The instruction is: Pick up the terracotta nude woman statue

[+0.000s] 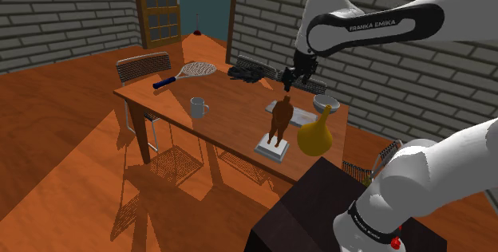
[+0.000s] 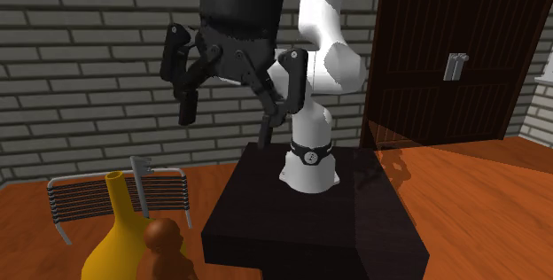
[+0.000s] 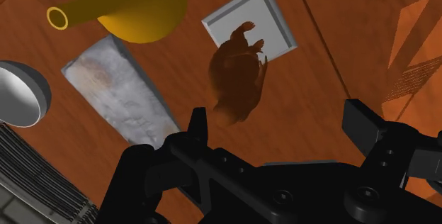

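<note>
Although the wrist view foreshortens it, the statue (image 3: 237, 81) stands upright, its long axis vertical, feet on a pale grey square base (image 3: 251, 20) and head pointing up toward the gripper (image 3: 280, 120). Which way the figure faces cannot be told. It is a smooth, reddish-brown body, close in tone to the wooden table (image 1: 223, 113) beneath it. In the shoulder view the statue (image 1: 279, 121) is near the table edge closest to the stand (image 1: 319, 202), with the gripper (image 1: 289, 79) hanging above it and clear of it. The claw is spread wide and empty: in the wrist view the black fingers (image 3: 197, 125) stand well apart, and the head lies nearer one finger than the other (not centred between them). The second exterior view looks up from the table side, so it shows the open gripper (image 2: 226, 119) from the front, only the rounded head of the statue (image 2: 162, 234), the black boxy stand (image 2: 301, 221), a dark panelled door (image 2: 443, 57) and a grey brick wall (image 2: 80, 66). A glossy yellow vase (image 1: 314, 135) with a narrow neck stands just beside the statue. A flat grey slab (image 3: 117, 91) and a pale round bowl (image 3: 18, 95) lie beyond it. The shoulder view adds a grey mug (image 1: 197, 107) and a racket (image 1: 187, 72).
</note>
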Tool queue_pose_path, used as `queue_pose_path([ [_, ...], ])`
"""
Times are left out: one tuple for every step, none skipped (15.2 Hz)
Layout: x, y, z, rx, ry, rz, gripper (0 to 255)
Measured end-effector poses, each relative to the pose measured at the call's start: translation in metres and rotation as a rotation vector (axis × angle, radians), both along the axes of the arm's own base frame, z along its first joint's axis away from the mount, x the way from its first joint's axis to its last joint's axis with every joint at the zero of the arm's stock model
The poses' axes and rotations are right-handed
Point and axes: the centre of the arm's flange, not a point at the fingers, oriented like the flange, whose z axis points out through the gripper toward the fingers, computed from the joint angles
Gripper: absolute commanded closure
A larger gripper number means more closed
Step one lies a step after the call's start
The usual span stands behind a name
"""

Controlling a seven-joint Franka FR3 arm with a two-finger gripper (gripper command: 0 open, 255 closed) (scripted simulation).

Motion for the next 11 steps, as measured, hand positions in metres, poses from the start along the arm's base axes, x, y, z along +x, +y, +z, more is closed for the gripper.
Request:
queue_pose_path([
  [0.007, -0.004, -0.011, -0.007, 0.004, -0.005, 0],
  [0.016, -0.011, -0.018, -0.014, 0.009, -0.009, 0],
  [0.023, -0.020, -0.029, -0.021, 0.014, -0.014, 0],
  [0.031, -0.024, -0.038, -0.028, 0.018, -0.018, 0],
  [0.035, -0.032, -0.047, -0.036, 0.022, -0.022, 0],
  [0.041, -0.038, -0.057, -0.043, 0.027, -0.026, 0],
  [0.045, -0.046, -0.067, -0.050, 0.031, -0.030, 0],
  [0.050, -0.049, -0.074, -0.054, 0.034, -0.033, 0],
  [0.052, -0.052, -0.080, -0.057, 0.036, -0.035, 0],
  [0.054, -0.053, -0.086, -0.058, 0.036, -0.036, 0],
  [0.055, -0.052, -0.091, -0.059, 0.037, -0.036, 0],
])
